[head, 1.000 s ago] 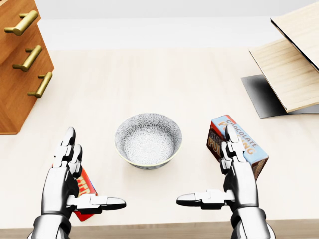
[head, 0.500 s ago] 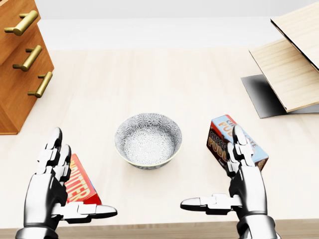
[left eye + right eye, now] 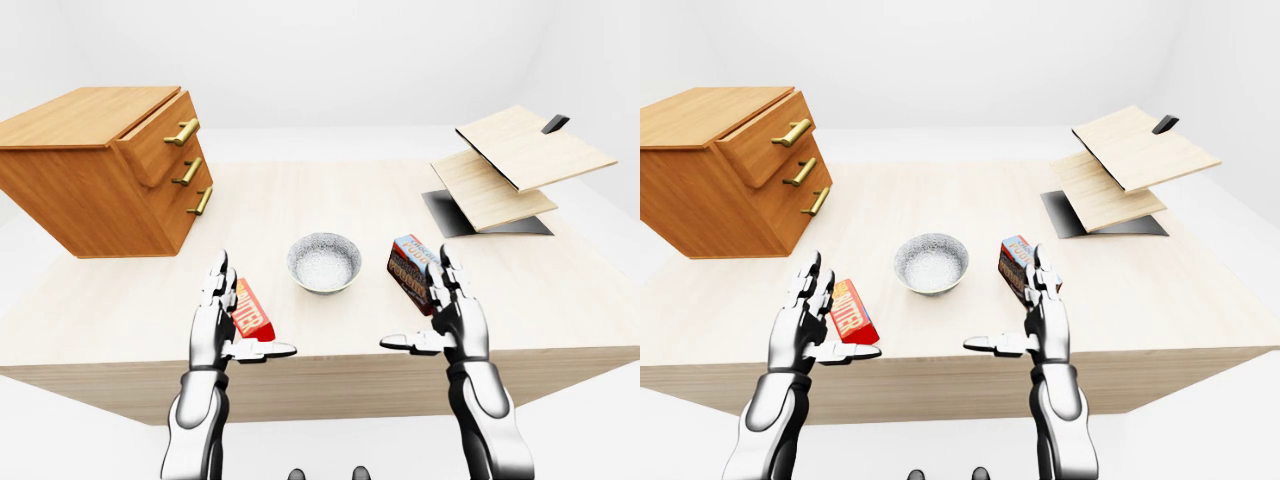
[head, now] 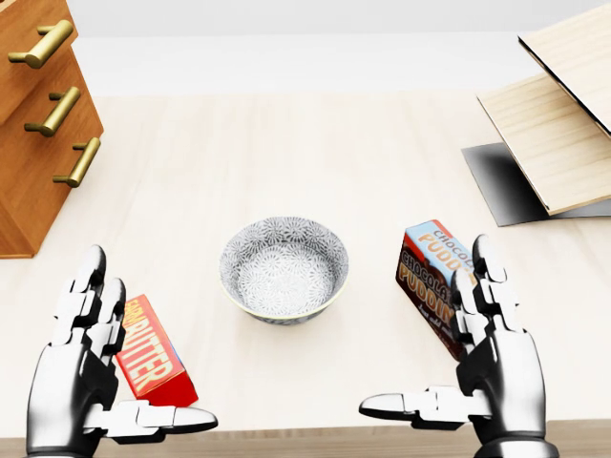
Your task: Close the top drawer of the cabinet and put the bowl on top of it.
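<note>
A pale wooden table point(image 3: 330, 200) is seen filling most of each view. At its left edge a brown wooden cabinet point(image 3: 90, 190) with three brass-handled drawers is placed; its top drawer point(image 3: 160, 138) is seen pulled partway out, jutting past the two below it. At the right of the table a rack of two slanted light boards point(image 3: 515, 160) is set on a dark base. The left hand point(image 4: 76, 372) and the right hand point(image 4: 501, 367) are held low in the head view, palms turned toward each other, fingers stretched straight up and thumbs pointed inward; both are spread wide and nothing is grasped by either. The patterned bowl point(image 4: 284, 269) is found upright on the table between the two hands and higher in the head view, well apart from the cabinet. A chocolate pudding box point(image 4: 430, 277) is tilted just right of the bowl, partly covered by the right hand's fingers. A red butter box point(image 4: 153, 361) is laid beside the left hand; whether either box is touched cannot be told.
</note>
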